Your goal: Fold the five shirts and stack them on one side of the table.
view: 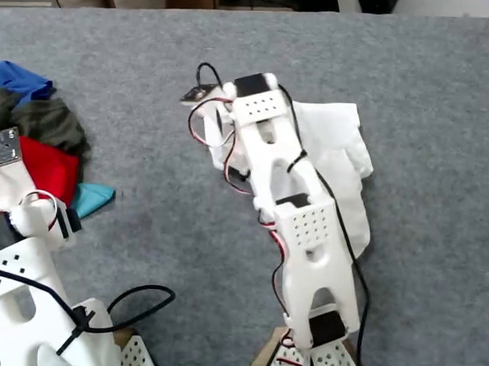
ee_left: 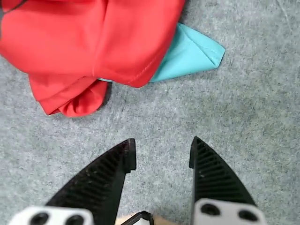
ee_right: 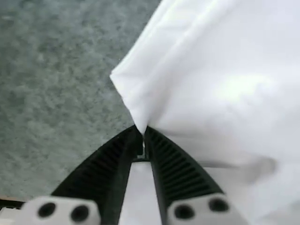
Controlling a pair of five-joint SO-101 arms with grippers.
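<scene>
A white shirt lies crumpled on the grey table right of centre. My right gripper is shut on a folded edge of this white shirt, and its arm stretches over the cloth. At the left edge sits a pile of shirts: blue, dark green, red and teal. My left gripper stands open over bare table, a short way from the red shirt and the teal corner; nothing is between its fingers.
The grey carpet-like tabletop spreads between the pile and the white shirt, and also behind it. Black cables loop near the left arm's base.
</scene>
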